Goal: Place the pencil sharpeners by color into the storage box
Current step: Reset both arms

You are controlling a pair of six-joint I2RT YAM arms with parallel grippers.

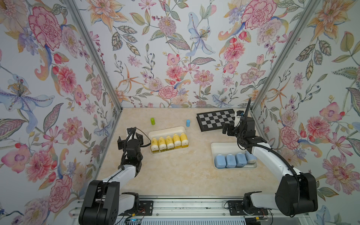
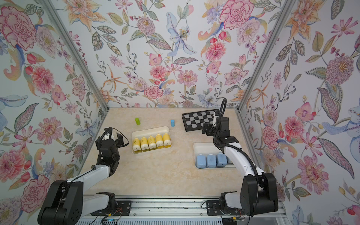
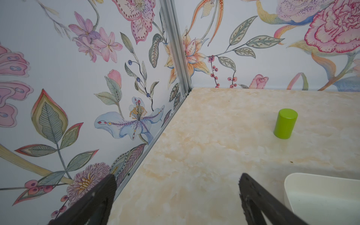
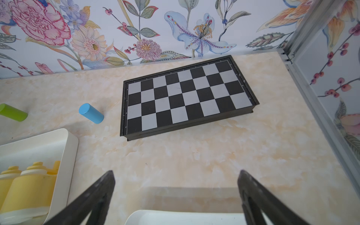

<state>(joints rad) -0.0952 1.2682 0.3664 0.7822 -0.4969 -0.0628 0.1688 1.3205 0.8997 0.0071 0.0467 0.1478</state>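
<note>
Pencil sharpeners look fully sorted to me, so here's the rundown.

Top views, both: the five yellow sharpeners [image 1: 169, 142] lie side by side in the centre box [image 1: 167, 129], mid-frame. The blue sharpeners [image 1: 230, 160] sit in a row in the lower-right box [image 1: 214, 145]. I count four, the last half hidden under the right arm. Left gripper [image 1: 130, 136] hangs just left of the centre box. Right gripper [image 1: 228, 129] is up-frame of the other box, by the chessboard [image 1: 216, 119]. Both are spread wide and empty. A green cylinder [image 1: 152, 121] and a blue cylinder [image 1: 188, 123] stand further up-frame, and those aren't mine to move.

Left wrist: fingers [image 3: 101, 194] apart over bare table [image 3: 214, 146], nothing between them, a box corner beside one.

Right wrist: jaws released too, the lower-right box's rim just below them.

My guess is only parking is left. I'd lift straight up before swinging, so no finger clips a rim or tips a cylinder.
</note>
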